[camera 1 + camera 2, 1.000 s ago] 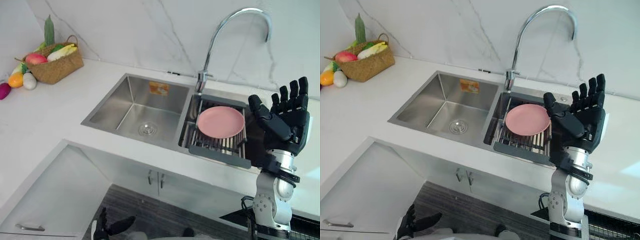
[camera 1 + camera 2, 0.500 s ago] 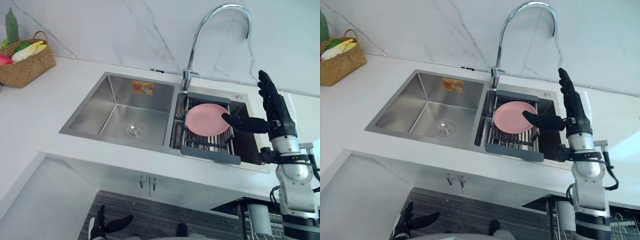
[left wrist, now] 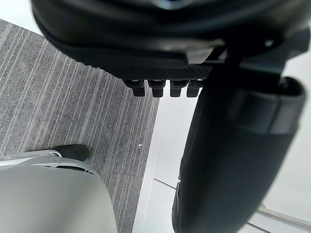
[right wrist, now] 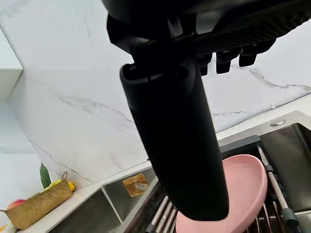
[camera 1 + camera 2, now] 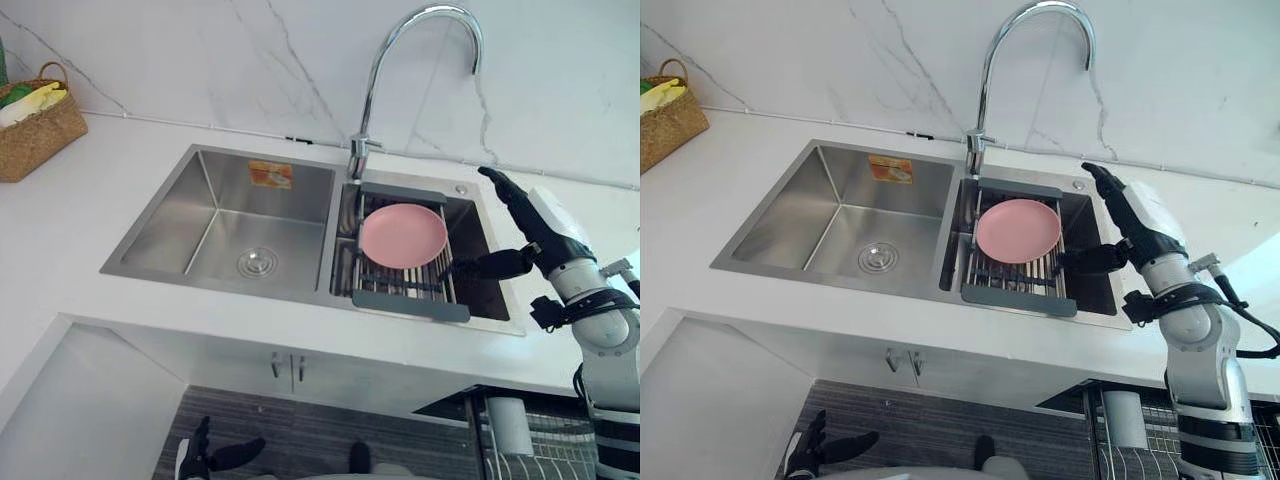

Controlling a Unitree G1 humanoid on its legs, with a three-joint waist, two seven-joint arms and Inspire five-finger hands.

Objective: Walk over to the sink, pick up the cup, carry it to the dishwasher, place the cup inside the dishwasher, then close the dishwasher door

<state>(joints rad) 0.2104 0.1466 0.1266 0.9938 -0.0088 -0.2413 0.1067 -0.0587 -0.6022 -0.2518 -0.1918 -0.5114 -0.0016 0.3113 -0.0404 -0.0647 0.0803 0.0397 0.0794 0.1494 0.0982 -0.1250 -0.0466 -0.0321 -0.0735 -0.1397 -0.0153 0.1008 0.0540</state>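
Right robot hand [image 5: 540,235] has come down from the upright, palm-forward pose of a second ago. It now reaches out level over the right end of the stainless steel double sink [image 5: 180,220]. Its fingers are straight and apart, its thumb stretches toward the dark slatted drying rack [image 5: 410,303], and it holds nothing. The whole view has also slid sideways since then, so the camera has turned; the things on the white marble tabletop [image 5: 80,240] have not moved. I judge this to be the end of the walk and the start of the reach for the plate, with nothing grasped yet.

The dark well of the right basin under the hand is in shadow. A pale cylindrical object [image 5: 510,425] stands below the tabletop edge beside a wire dish rack [image 5: 545,465].

The left basin shows a round drain [image 5: 255,263] and an orange sticker [image 5: 266,175] on its back wall. The drying rack sits across the right basin and carries a round pink plate [image 5: 403,235] lying on its bars. A woven straw basket [image 5: 35,125] at the tabletop's far left holds pale and green vegetables [image 5: 22,98]. A curved chrome faucet [image 5: 358,160] rises behind the sink.

Left robot hand [image 5: 205,455] hangs low near the grey striped floor, fingers relaxed and empty.
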